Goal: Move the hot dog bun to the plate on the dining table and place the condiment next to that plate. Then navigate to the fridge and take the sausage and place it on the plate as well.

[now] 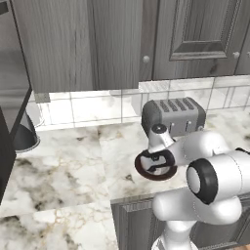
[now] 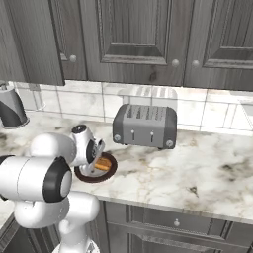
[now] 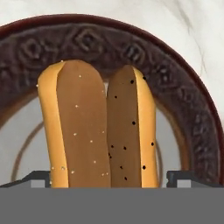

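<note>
Hand view: the gripper [image 3: 112,178] hangs right over the hot dog bun [image 3: 98,131], jaws spread wide on either side, nothing grasped. Bun lies on the dark brown plate [image 2: 109,170] beside the toaster [image 2: 145,126].

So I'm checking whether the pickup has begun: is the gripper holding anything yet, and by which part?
Nothing is held. The gripper is open, its jaws standing on either side of the hot dog bun, which lies on the dark brown plate.

Marble counter [image 2: 207,168] with toaster [image 2: 145,125] and dark brown plate [image 2: 111,170]
</note>
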